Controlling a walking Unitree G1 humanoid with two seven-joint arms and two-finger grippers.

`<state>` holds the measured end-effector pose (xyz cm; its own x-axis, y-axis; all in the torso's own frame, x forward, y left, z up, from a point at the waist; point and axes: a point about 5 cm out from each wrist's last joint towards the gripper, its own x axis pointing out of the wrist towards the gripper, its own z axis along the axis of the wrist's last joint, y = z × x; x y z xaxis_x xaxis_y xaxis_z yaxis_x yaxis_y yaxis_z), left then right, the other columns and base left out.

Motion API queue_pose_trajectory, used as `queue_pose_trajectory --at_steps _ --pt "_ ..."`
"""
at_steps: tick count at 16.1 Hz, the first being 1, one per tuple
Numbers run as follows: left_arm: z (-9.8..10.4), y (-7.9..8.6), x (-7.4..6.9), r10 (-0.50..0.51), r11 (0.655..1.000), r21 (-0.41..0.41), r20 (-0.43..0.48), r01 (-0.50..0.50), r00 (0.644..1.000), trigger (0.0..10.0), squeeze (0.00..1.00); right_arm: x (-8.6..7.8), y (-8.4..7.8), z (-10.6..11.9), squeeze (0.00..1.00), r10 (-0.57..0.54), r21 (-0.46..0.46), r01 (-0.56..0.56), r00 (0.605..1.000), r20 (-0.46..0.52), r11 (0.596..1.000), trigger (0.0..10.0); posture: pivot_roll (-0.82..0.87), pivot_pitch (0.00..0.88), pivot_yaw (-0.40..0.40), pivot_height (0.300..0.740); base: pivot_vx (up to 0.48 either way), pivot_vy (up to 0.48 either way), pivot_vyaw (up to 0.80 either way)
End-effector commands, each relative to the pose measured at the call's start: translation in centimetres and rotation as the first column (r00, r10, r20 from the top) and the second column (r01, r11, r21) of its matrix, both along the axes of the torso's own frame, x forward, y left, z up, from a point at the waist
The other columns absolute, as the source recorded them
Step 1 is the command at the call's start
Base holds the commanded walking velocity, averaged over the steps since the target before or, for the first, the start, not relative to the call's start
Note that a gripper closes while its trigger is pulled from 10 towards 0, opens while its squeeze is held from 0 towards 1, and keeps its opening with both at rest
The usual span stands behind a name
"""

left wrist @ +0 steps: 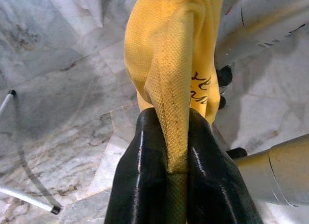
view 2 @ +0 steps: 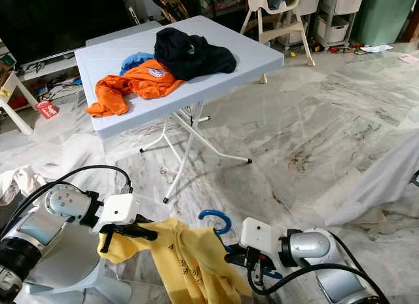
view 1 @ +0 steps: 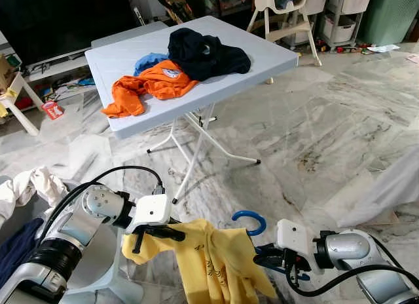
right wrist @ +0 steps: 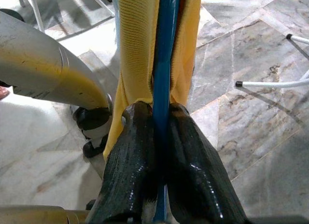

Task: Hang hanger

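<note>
Low in the frame, yellow mesh shirt (view 1: 209,261) partly on blue plastic hanger (view 1: 251,218), left gripper (view 1: 152,233) jaws pinching cloth, right gripper (view 1: 270,259) jaws clamping hanger; likely slip if pulled apart.

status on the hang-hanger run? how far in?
Done: the yellow shirt is partly on the blue hanger, its hook poking out at the collar. In hand: the left tool pinches a shirt shoulder; the right tool clamps the hanger's bar. Left: getting it fully on and actually hanging it, with no rail in view. Three garments remain on the white table.
</note>
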<state>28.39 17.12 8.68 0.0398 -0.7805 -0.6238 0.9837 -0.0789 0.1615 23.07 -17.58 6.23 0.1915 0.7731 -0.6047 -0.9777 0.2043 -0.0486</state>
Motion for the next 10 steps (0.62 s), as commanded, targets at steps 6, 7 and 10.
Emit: queue_pose_trajectory --at_steps 6,7,10 --pt "-0.58 0.41 -0.04 0.006 0.999 0.037 -0.002 -0.006 1.000 0.0 0.00 0.40 0.99 1.19 0.00 0.049 0.035 -0.051 0.998 0.050 0.998 0.0 -0.16 0.020 0.117 0.740 0.000 0.000 0.00" --pt "-0.86 0.46 -0.16 -0.002 0.998 0.055 0.004 0.001 1.000 0.0 0.00 0.54 0.99 1.25 0.00 0.047 0.036 -0.048 0.998 0.053 0.998 0.0 -0.16 0.020 0.117 0.740 0.000 0.000 0.00" --pt "-0.81 0.40 0.28 0.020 0.998 0.052 0.052 -0.023 0.998 0.0 0.00 0.70 1.00 1.32 0.00 0.042 0.038 -0.045 0.997 0.058 0.998 0.0 -0.16 0.019 0.114 0.740 0.000 0.000 0.00"
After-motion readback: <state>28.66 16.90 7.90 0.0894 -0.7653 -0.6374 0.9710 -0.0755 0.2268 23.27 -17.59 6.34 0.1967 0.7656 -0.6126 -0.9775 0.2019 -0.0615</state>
